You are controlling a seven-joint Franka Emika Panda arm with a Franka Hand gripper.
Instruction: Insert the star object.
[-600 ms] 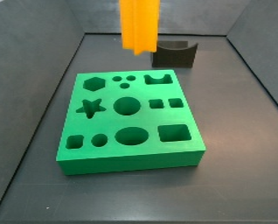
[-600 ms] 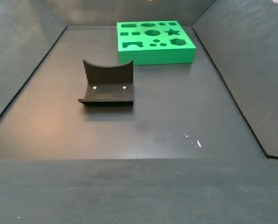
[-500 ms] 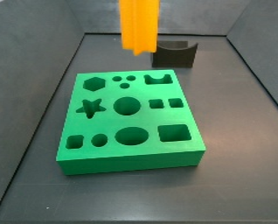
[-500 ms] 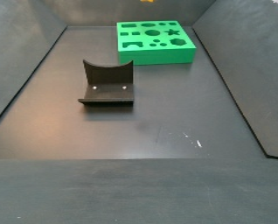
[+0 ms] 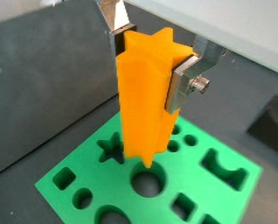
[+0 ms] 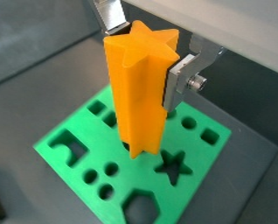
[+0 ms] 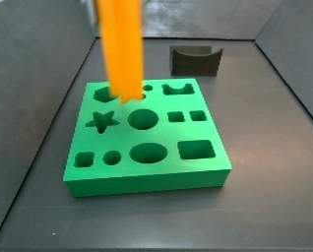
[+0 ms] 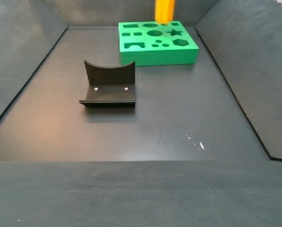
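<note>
My gripper (image 5: 151, 58) is shut on the star object (image 5: 148, 101), a tall bright orange ridged prism held upright. It also shows in a wrist view (image 6: 139, 87), in a side view (image 7: 121, 54), and only its lower end in a side view (image 8: 164, 10). It hangs above the green block (image 7: 149, 136), over its far left part near the hexagon hole. The star-shaped hole (image 7: 102, 121) is on the block's left side, open and empty; it shows in both wrist views (image 5: 111, 150) (image 6: 173, 166). The fingers (image 5: 184, 81) press the prism's upper sides.
A dark grey curved block (image 7: 198, 59) stands behind the green block; a side view (image 8: 108, 85) shows it mid-floor. The green block (image 8: 158, 43) lies at the far end of a dark bin with sloped walls. It has several other holes.
The gripper with the orange star object has moved left and lower, from behind the block to over its far left part.
</note>
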